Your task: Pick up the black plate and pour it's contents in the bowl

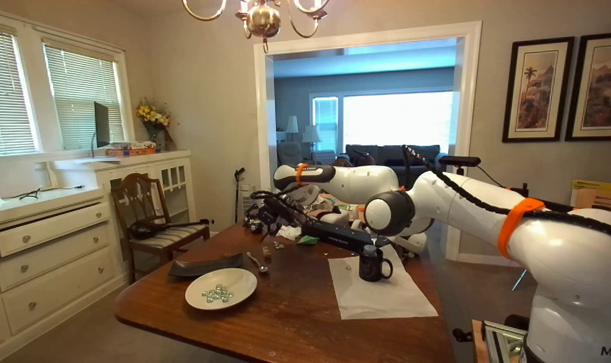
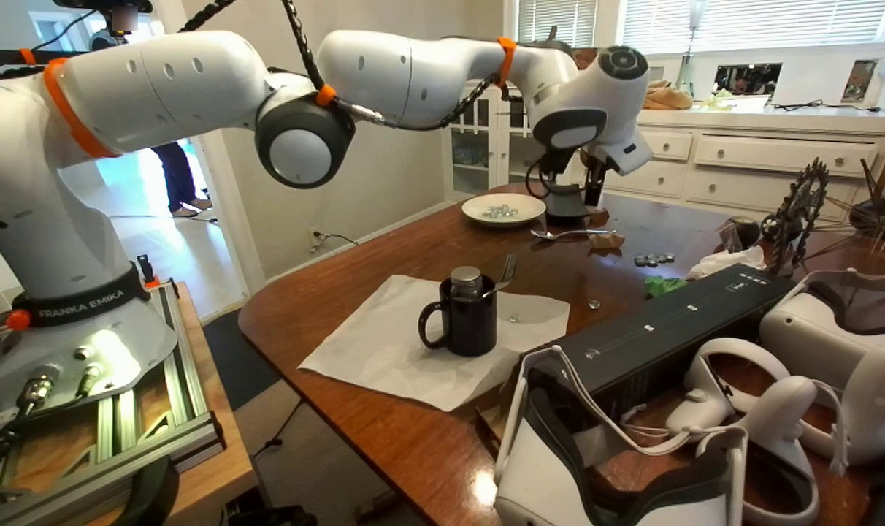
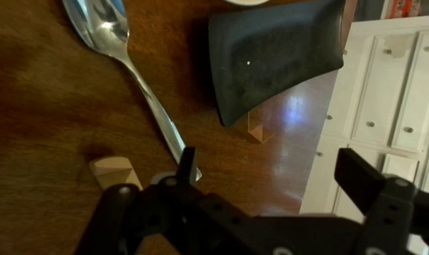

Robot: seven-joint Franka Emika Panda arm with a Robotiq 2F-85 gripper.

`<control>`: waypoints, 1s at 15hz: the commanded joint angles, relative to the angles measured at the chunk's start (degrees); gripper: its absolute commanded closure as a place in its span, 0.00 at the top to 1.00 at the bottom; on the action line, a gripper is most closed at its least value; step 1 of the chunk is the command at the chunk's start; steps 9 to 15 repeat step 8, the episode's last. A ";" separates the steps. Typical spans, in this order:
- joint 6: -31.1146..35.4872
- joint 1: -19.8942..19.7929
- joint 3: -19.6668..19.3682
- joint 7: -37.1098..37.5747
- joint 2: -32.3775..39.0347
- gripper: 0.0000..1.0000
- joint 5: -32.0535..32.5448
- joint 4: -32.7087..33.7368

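Observation:
The black plate [image 1: 204, 267] lies on the table behind the bowl and appears as a curved dark tray in the wrist view [image 3: 271, 49]. Only a small white speck shows on it. The bowl, a round white dish [image 1: 241, 288], stands beside it and also shows in an exterior view [image 2: 479, 213]; just its edge shows in the wrist view [image 3: 248, 1]. Clear greenish bits, the contents [image 1: 218, 293], lie in the bowl. My gripper [image 3: 266, 156] is open with nothing between its fingers. It is above the table, apart from the plate, near the spoon's handle end.
A spoon [image 3: 147, 95] and a folded tan piece [image 3: 115, 171] lie near the gripper. A black mug [image 2: 472, 321] holding a jar and fork stands on white paper [image 2: 377, 358]. A long black box [image 2: 669, 321], loose glass bits [image 2: 654, 259] and headsets [image 2: 559, 453] occupy the other side.

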State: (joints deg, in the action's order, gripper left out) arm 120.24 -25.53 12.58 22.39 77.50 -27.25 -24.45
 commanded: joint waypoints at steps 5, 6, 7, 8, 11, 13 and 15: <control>-19.32 0.59 -1.66 6.85 -8.33 1.00 1.50 -2.06; -20.17 0.75 -1.80 7.19 -9.10 1.00 1.52 -2.26; -20.02 0.79 -1.80 7.19 -9.32 1.00 1.51 -2.27; -19.93 0.72 -1.82 7.18 -9.29 1.00 1.49 -2.37; -19.93 0.72 -1.82 7.18 -9.29 1.00 1.49 -2.37; -19.93 0.72 -1.82 7.18 -9.29 1.00 1.49 -2.37; -19.93 0.72 -1.82 7.18 -9.29 1.00 1.49 -2.37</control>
